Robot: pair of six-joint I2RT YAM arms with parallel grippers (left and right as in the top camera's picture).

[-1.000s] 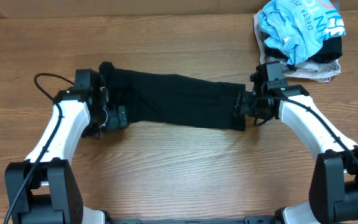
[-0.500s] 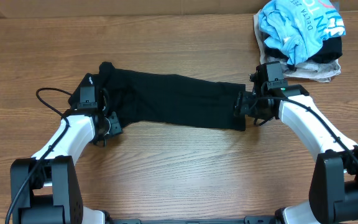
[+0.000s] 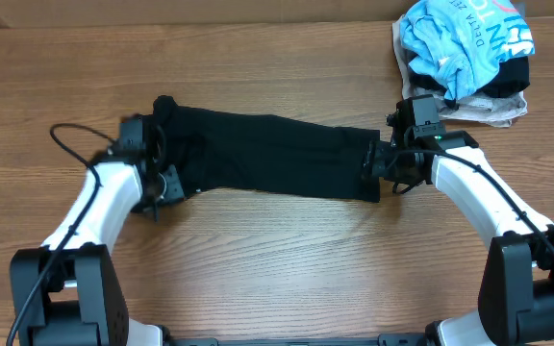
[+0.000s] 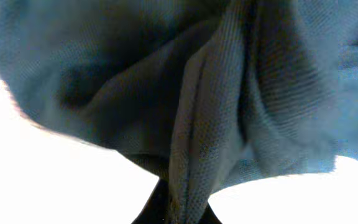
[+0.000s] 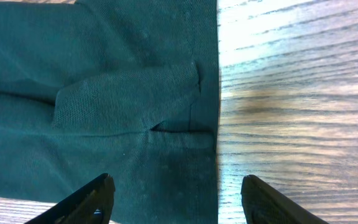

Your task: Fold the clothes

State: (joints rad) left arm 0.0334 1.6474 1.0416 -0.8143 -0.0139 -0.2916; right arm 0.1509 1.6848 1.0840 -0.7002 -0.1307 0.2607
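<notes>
Your black shirt [image 3: 267, 154] lies as a long folded strip across the middle of the table [image 3: 277, 279]. Your left gripper [image 3: 164, 183] seems pinched on its bunched left end, though cloth fills that wrist camera. Your right gripper [image 5: 174, 200] sits over the right edge, fingers [image 5: 87, 200] apart. A clothes pile [image 3: 465, 58] lies far right.

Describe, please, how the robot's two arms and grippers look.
The left arm and right arm have white curved shells, black joints and black bases. A thin black cable loops off the left one. The right gripper has dark tapered fingers.
</notes>
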